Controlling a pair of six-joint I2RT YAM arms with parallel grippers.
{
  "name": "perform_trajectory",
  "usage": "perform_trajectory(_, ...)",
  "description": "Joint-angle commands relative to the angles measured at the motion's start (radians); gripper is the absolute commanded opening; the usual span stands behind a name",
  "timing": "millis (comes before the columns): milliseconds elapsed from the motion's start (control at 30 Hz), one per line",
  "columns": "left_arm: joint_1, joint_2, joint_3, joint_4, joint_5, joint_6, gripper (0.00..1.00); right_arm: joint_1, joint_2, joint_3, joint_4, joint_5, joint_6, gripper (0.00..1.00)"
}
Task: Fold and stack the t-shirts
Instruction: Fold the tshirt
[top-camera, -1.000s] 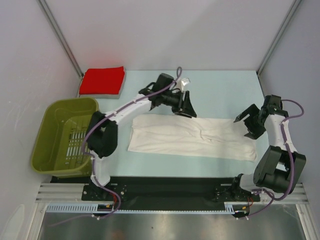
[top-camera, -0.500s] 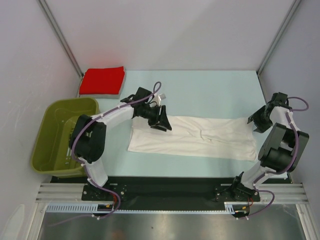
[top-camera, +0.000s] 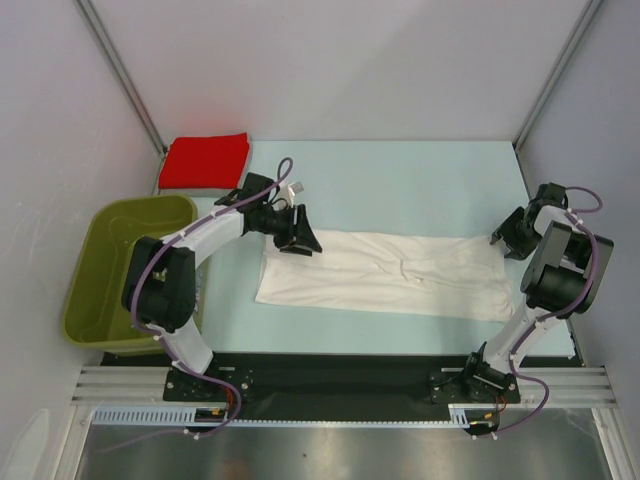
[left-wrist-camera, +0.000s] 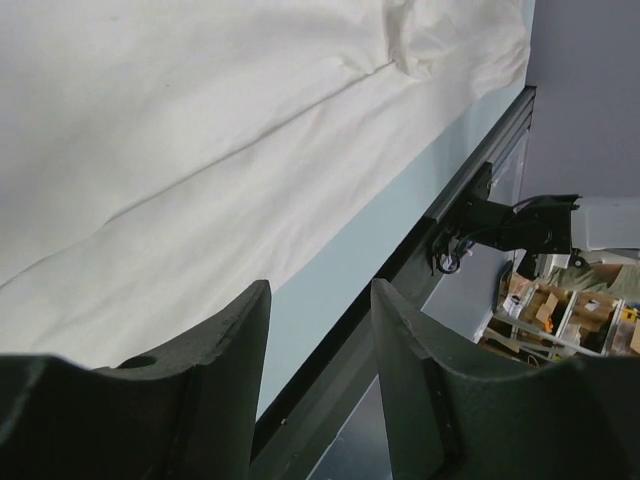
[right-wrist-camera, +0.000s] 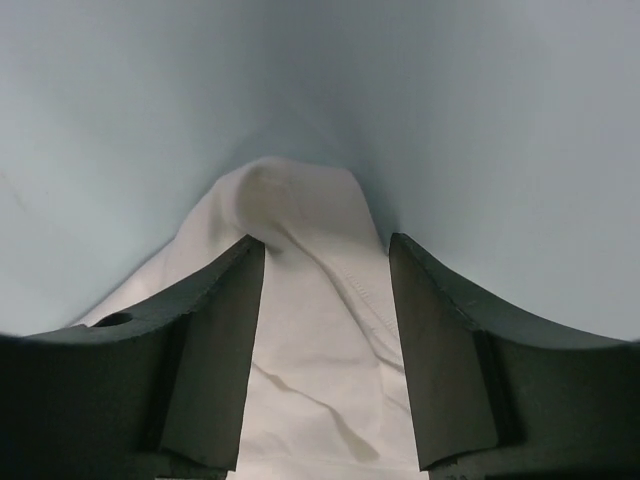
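My left gripper (top-camera: 298, 240) hangs released over the far left corner of the white t-shirt (top-camera: 385, 272), which is spread flat across the table (top-camera: 430, 180). My right gripper (right-wrist-camera: 325, 245) straddles its far right corner, jaws parted around a raised fold. The red t-shirt (top-camera: 205, 160) sits folded, far left.

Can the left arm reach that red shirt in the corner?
Probably yes. The red shirt lies folded at the far left corner of the table, close to the left arm, with nothing between them or on top.
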Motion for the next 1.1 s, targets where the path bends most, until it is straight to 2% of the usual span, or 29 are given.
perform_trajectory(0, 0.016, -0.039, -0.011, 0.021, 0.046, 0.023, 0.5, 0.0, 0.025, 0.042, 0.025, 0.028, -0.056, 0.57)
perform_trajectory(100, 0.028, -0.031, -0.014, 0.021, 0.052, 0.015, 0.5, 0.012, 0.047, 0.041, 0.044, 0.016, -0.082, 0.54)
perform_trajectory(200, 0.045, -0.032, -0.017, 0.02, 0.03, 0.003, 0.5, 0.041, 0.08, 0.058, 0.063, 0.019, -0.096, 0.38)
perform_trajectory(233, 0.048, -0.033, -0.017, 0.018, 0.022, 0.003, 0.5, 0.051, 0.091, 0.064, 0.067, 0.041, -0.096, 0.22)
perform_trajectory(267, 0.055, -0.033, -0.016, 0.016, 0.014, 0.002, 0.5, 0.061, 0.11, 0.078, 0.079, 0.064, -0.091, 0.16)
perform_trajectory(433, 0.075, -0.043, 0.007, -0.02, -0.067, 0.008, 0.52, 0.14, 0.194, 0.211, 0.083, 0.232, -0.064, 0.01)
perform_trajectory(500, 0.078, -0.057, 0.009, -0.033, -0.092, 0.011, 0.53, 0.169, 0.255, 0.28, 0.1, 0.268, -0.062, 0.01)
perform_trajectory(567, 0.08, -0.08, -0.002, -0.048, -0.135, 0.011, 0.53, 0.207, 0.313, 0.428, 0.099, 0.301, -0.07, 0.01)
perform_trajectory(733, 0.082, -0.166, -0.069, -0.086, -0.243, 0.012, 0.53, 0.287, 0.597, 0.823, 0.061, 0.317, -0.106, 0.01)
perform_trajectory(767, 0.082, -0.183, -0.079, -0.092, -0.297, 0.02, 0.54, 0.316, 0.632, 0.956, 0.051, 0.323, -0.117, 0.02)
perform_trajectory(867, 0.082, -0.209, -0.089, -0.14, -0.388, 0.032, 0.55, 0.373, 0.746, 1.127, 0.079, 0.318, -0.137, 0.03)
perform_trajectory(1067, 0.082, -0.18, -0.064, -0.152, -0.455, 0.043, 0.59, 0.468, 0.811, 1.158, 0.221, 0.279, -0.162, 0.08)
